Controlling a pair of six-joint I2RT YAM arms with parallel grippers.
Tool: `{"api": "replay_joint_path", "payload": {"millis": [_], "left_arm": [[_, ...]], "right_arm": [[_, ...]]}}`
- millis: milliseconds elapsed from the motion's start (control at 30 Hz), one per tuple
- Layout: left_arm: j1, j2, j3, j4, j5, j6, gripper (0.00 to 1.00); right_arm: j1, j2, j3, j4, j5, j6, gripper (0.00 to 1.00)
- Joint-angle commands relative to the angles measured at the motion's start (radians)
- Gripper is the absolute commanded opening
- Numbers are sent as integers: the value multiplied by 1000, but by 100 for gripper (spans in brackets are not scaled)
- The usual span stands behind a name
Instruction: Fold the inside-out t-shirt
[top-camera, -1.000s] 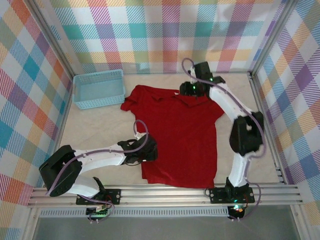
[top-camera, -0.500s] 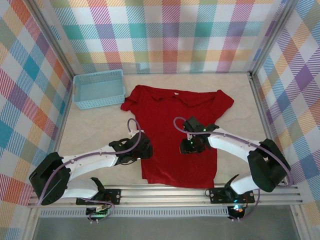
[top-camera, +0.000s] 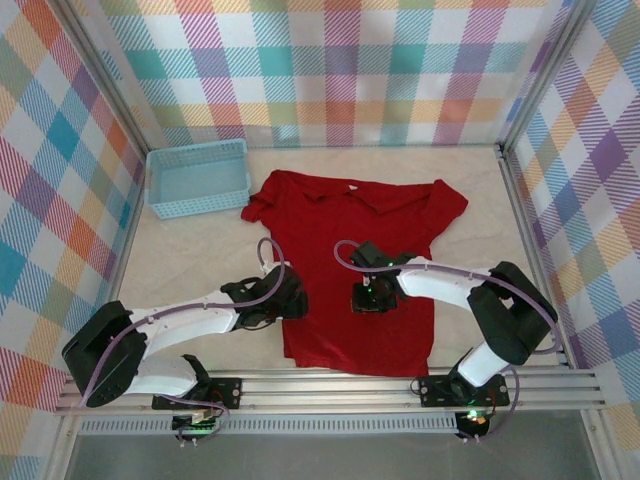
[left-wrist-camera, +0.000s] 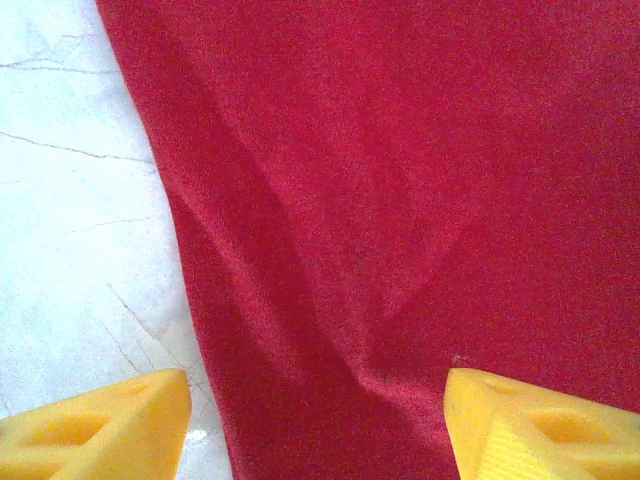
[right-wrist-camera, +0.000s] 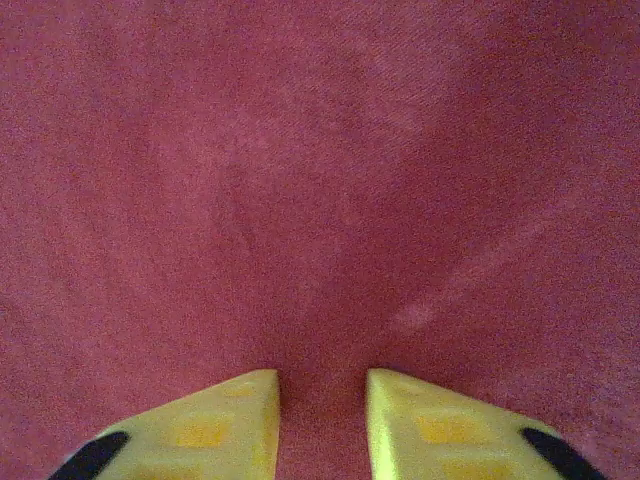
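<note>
**Left gripper** (left-wrist-camera: 318, 432): two yellow fingers (left-wrist-camera: 95, 430), set wide apart with nothing between them but what lies below. One finger is placed over the bare pale tabletop (left-wrist-camera: 70, 200), the other over red cloth, so that the cloth's left side edge is straddled. From above, it (top-camera: 287, 299) is seen at that edge, about midway down the garment.

**Right gripper** (right-wrist-camera: 322, 425): two yellow fingers (right-wrist-camera: 210, 425), drawn near together with a narrow gap between. Red cloth is seen under and between them; whether any is pinched cannot be told. From above, it (top-camera: 366, 297) is seen over the middle of the garment's lower half.

**Plain red short-sleeved cloth t-shirt** (top-camera: 340, 235): spread flat at the middle of the tabletop (top-camera: 190, 255), collar toward the far edge, hem toward the near edge, both sleeves laid out sideways. A small pale label (top-camera: 350, 185) is noted at the neck.

**Light-blue plastic mesh basket** (top-camera: 197, 177): set at the far left corner of the tabletop, just beside the shirt's left sleeve.
</note>
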Motion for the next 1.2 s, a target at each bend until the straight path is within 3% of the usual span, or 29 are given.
{"api": "replay_joint_path", "payload": {"millis": [0, 200, 500, 533, 567, 667, 733, 1000, 1167], "left_arm": [[8, 11, -16, 14, 19, 10, 68], [5, 11, -13, 56, 30, 33, 69], [-11, -26, -22, 47, 19, 55, 73], [-12, -30, -26, 45, 16, 55, 73], [-13, -37, -29, 46, 16, 53, 74], [-14, -49, -42, 50, 13, 53, 75], [-14, -50, -45, 53, 10, 52, 75], [-19, -51, -46, 55, 14, 51, 76], [-22, -57, -51, 57, 15, 55, 77]], "right_arm": [[11, -5, 40, -37, 38, 7, 17], [12, -31, 55, -61, 51, -3, 0], [12, -32, 58, -74, 69, 3, 0], [11, -32, 60, -86, 71, 5, 4], [12, -34, 55, -86, 66, 8, 17], [12, -32, 23, -55, 54, 17, 26], [12, -14, 19, -45, 52, 17, 27], [13, 58, 44, -20, 33, 19, 26], [13, 62, 48, -24, 38, 14, 10]]}}
